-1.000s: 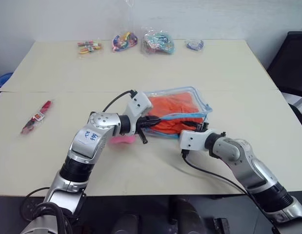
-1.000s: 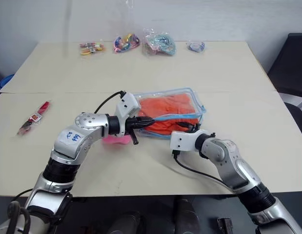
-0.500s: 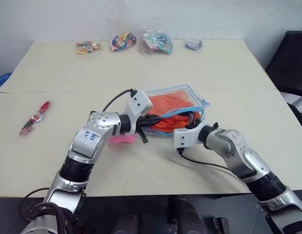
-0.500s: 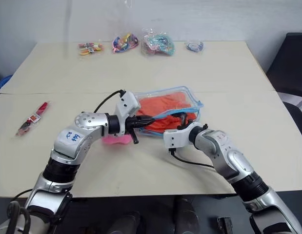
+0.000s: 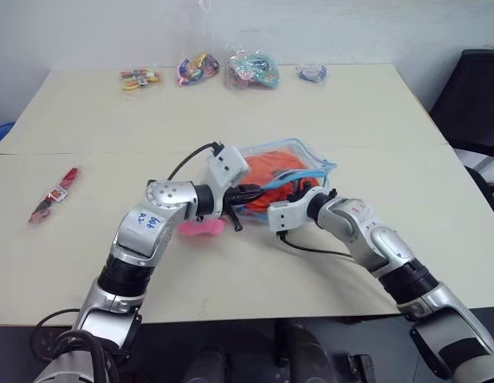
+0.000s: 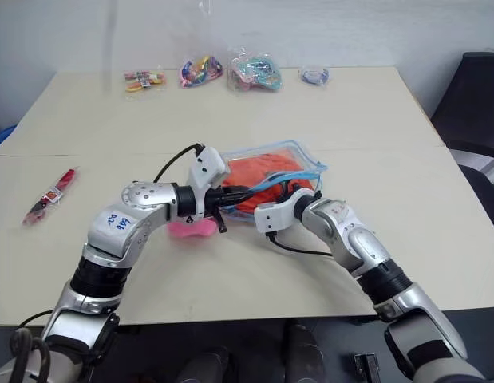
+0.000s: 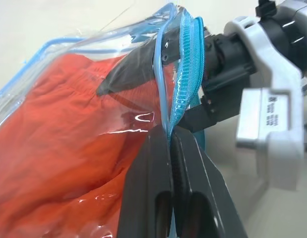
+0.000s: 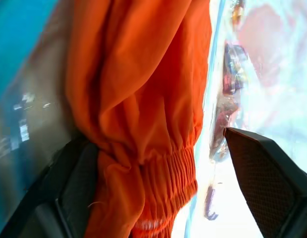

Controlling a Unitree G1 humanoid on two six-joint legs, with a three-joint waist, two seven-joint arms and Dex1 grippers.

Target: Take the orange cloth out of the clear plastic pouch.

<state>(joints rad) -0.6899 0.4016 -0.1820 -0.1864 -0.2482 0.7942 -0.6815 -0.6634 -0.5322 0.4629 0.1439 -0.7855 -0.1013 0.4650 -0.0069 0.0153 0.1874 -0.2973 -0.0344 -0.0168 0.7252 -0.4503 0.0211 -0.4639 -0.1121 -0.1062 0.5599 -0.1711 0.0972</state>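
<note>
Inside the pouch (image 5: 298, 152), the right gripper (image 8: 163, 188) has its jaws spread around the orange cloth (image 8: 143, 99) and should pinch deep; the left gripper (image 7: 170, 148) keeps its jaws pressed on the edging.

bright, even light falls on the pale counter (image 5: 374, 120) with soft shadows, small glints of glare show on the clear plastic pouch (image 7: 69, 54), and both wrist views blur up close.

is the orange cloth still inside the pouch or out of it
Inside. The orange cloth lies behind the clear plastic of the pouch, and the right gripper has open fingers around a bunched fold of it.
</note>
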